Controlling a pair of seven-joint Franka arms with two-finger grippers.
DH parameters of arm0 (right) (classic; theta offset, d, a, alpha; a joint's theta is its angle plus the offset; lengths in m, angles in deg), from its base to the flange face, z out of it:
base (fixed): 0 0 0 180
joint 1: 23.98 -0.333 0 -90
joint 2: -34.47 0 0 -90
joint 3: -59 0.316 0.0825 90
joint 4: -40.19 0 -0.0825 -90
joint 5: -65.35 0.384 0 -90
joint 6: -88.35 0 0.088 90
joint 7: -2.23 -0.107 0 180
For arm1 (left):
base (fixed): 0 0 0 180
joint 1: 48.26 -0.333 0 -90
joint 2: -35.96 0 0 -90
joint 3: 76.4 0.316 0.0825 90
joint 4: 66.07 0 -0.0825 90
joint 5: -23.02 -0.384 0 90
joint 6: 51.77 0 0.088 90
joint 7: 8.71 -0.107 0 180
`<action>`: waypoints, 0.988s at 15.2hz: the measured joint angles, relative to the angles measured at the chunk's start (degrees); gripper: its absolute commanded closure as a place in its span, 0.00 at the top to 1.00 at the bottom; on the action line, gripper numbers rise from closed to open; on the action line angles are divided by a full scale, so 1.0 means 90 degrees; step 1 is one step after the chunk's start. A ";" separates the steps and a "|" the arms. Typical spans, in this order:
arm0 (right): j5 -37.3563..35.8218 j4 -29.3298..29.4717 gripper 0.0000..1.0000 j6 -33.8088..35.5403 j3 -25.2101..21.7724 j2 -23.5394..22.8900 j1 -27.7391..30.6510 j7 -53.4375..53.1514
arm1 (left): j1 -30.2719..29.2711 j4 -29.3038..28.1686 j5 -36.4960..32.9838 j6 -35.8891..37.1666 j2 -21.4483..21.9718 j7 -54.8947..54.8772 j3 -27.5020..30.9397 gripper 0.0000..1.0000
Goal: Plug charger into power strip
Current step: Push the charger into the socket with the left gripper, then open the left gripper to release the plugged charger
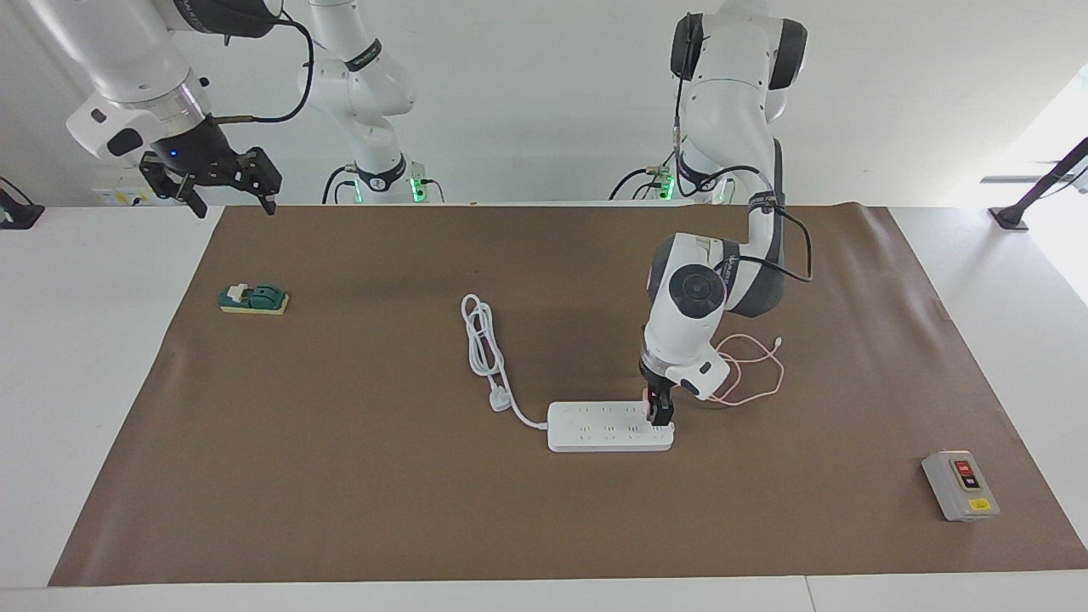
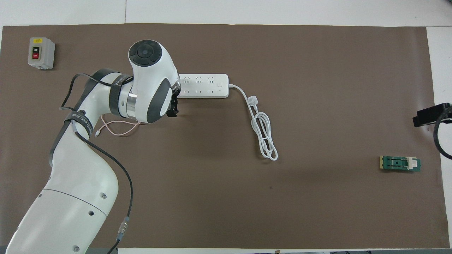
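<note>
Grey switch box: "ON" on black button, "OFF" on red button, read from overhead view; yellow label above them illegible. Lettering on black arm strap unreadable.
</note>
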 measured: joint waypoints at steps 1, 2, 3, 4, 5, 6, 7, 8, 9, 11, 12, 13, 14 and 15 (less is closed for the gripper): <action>0.0000 0.0000 1.00 0.0000 0.0000 0.0000 0.0000 0.0000 | 0.0002 -0.0007 -0.0001 -0.0004 0.0003 0.0014 0.0000 1.00; 0.0000 0.0000 1.00 0.0000 0.0000 0.0000 0.0000 0.0000 | 0.0003 -0.0017 -0.0003 -0.0024 0.0008 0.0028 0.0000 1.00; 0.0000 0.0000 1.00 0.0000 0.0000 0.0000 0.0000 0.0000 | 0.0003 -0.0032 -0.0004 -0.0063 0.0013 0.0040 0.0001 1.00; 0.0000 0.0000 1.00 0.0000 0.0000 0.0000 0.0000 0.0000 | 0.0003 -0.0046 -0.0006 -0.0097 0.0018 0.0048 0.0002 1.00; 0.0000 0.0000 1.00 0.0000 0.0000 0.0000 0.0000 0.0000 | 0.0005 -0.0057 -0.0014 -0.0132 0.0020 0.0051 0.0002 1.00; 0.0000 0.0000 1.00 0.0000 0.0000 0.0000 0.0000 0.0000 | 0.0008 -0.0067 -0.0034 -0.0176 0.0021 0.0062 0.0001 1.00; 0.0000 0.0000 1.00 0.0000 0.0000 0.0000 0.0000 0.0000 | 0.0011 -0.0079 -0.0067 -0.0230 0.0022 0.0087 0.0001 1.00; 0.0000 0.0000 1.00 0.0000 0.0000 0.0000 0.0000 0.0000 | 0.0013 -0.0086 -0.0095 -0.0262 0.0022 0.0114 -0.0001 1.00; 0.0000 0.0000 1.00 0.0000 0.0000 0.0000 0.0000 0.0000 | 0.0015 -0.0091 -0.0109 -0.0288 0.0023 0.0126 -0.0001 1.00; 0.0000 0.0000 1.00 0.0000 0.0000 0.0000 0.0000 0.0000 | 0.0016 -0.0113 -0.0119 -0.0389 0.0023 0.0138 0.0000 1.00; 0.0000 0.0000 1.00 0.0000 0.0000 0.0000 0.0000 0.0000 | 0.0016 -0.0119 -0.0121 -0.0418 0.0023 0.0143 0.0000 1.00; 0.0000 0.0000 1.00 0.0000 0.0000 0.0000 0.0000 0.0000 | 0.0016 -0.0123 -0.0123 -0.0438 0.0023 0.0146 0.0001 1.00; 0.0000 0.0000 1.00 0.0000 0.0000 0.0000 0.0000 0.0000 | 0.0016 -0.0128 -0.0124 -0.0461 0.0023 0.0148 0.0001 1.00; 0.0000 0.0000 1.00 0.0000 0.0000 0.0000 0.0000 0.0000 | 0.0016 -0.0134 -0.0125 -0.0484 0.0023 0.0150 0.0002 1.00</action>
